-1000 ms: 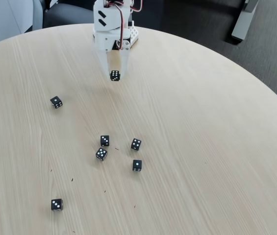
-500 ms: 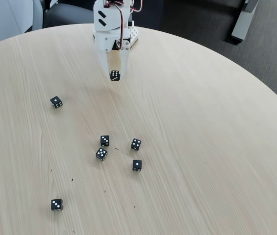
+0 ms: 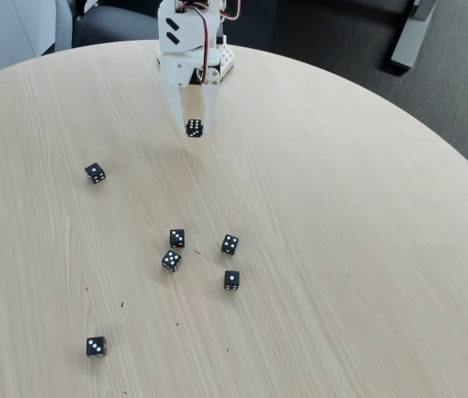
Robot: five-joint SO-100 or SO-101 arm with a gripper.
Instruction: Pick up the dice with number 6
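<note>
Still unchanged from a second ago: white gripper (image 3: 193, 124) fingers stay clamped on the small black six-pip die (image 3: 194, 128), upper centre, above the pale wooden bench (image 3: 341, 215)—pick apparently complete.

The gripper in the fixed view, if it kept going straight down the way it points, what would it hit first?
The gripper, its jaws shut on the six-pip die, points down at the table. Bare wood seems to lie beneath; the other dice sit well away, though depth is uncertain.

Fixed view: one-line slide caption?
Gripper holds the six-pip die above a round wooden table; six dice remain.
</note>
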